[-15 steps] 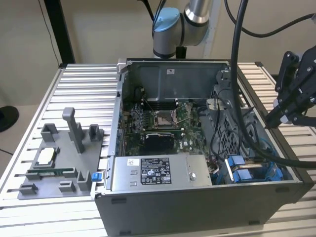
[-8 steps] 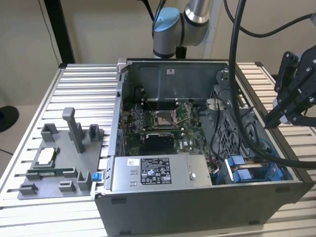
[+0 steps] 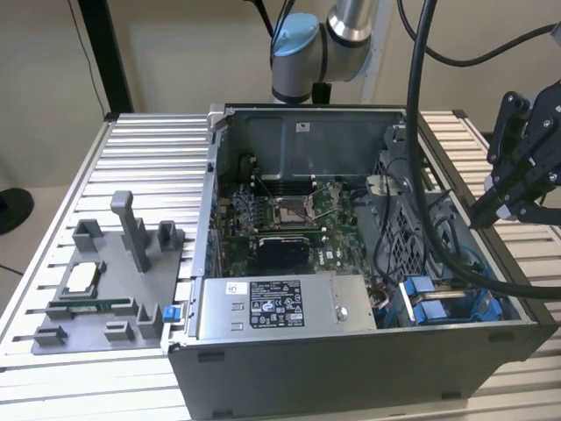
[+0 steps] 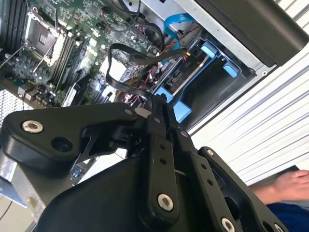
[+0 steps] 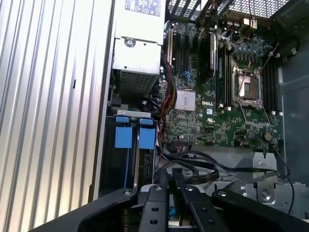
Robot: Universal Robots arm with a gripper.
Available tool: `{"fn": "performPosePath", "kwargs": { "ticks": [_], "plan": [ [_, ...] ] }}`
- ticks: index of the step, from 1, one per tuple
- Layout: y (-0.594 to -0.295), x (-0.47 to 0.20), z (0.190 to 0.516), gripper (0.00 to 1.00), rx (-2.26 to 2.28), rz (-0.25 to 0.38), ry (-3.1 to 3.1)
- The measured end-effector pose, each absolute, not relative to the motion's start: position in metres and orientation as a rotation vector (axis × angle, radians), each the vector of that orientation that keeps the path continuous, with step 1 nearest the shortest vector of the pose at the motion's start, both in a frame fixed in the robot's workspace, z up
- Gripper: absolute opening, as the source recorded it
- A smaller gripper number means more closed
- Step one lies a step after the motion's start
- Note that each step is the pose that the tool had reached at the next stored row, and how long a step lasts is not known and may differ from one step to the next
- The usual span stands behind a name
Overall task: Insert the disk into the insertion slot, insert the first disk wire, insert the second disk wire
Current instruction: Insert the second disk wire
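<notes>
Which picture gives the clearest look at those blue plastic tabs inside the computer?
The first wrist view: the blue tabs face the camera, side by side. The second wrist view shows them slanted, behind the tool. In the exterior view cables cross them.

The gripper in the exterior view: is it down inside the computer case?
No. The gripper hangs above the open computer case's edge at the exterior view's right, not inside it.

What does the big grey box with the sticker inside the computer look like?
The power-supply box is a long rectangular block of pale grey metal with a white and black sticker on top. It lies flat along the case's near wall in the exterior view, beside the green motherboard. In the first wrist view its end shows a mesh grille, with wires leading away.
</notes>
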State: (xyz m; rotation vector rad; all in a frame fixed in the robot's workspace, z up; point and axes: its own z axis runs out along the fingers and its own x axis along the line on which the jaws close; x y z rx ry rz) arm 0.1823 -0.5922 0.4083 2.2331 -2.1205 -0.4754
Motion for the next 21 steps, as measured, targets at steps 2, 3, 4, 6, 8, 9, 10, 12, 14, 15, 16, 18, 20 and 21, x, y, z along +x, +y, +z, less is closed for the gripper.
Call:
{"fn": "performPosePath", "kwargs": {
  "ticks": [2, 3, 4, 6, 8, 9, 10, 12, 14, 15, 16, 18, 20, 21],
  "plan": [
    [-0.592, 0.181, 0.407, 0.0, 2.231, -0.459, -2.12],
    [-0.592, 0.18, 0.407, 0.0, 2.233, -0.45, -2.122],
    [-0.592, 0.178, 0.406, 0.0, 2.236, -0.441, -2.124],
    [-0.592, 0.173, 0.404, 0.0, 2.243, -0.425, -2.129],
    [-0.592, 0.167, 0.402, 0.0, 2.25, -0.41, -2.134],
    [-0.592, 0.164, 0.401, 0.0, 2.255, -0.402, -2.137],
    [-0.592, 0.161, 0.4, 0.0, 2.259, -0.394, -2.14],
    [-0.592, 0.157, 0.399, 0.0, 2.266, -0.377, -2.148],
    [-0.592, 0.155, 0.397, 0.0, 2.27, -0.36, -2.158],
    [-0.592, 0.154, 0.396, 0.0, 2.27, -0.354, -2.163],
    [-0.592, 0.154, 0.395, 0.0, 2.271, -0.349, -2.167],
    [-0.591, 0.154, 0.393, 0.0, 2.271, -0.341, -2.175],
    [-0.591, 0.154, 0.391, 0.0, 2.269, -0.337, -2.182],
    [-0.591, 0.154, 0.39, 0.0, 2.268, -0.336, -2.184]
  ]
}}
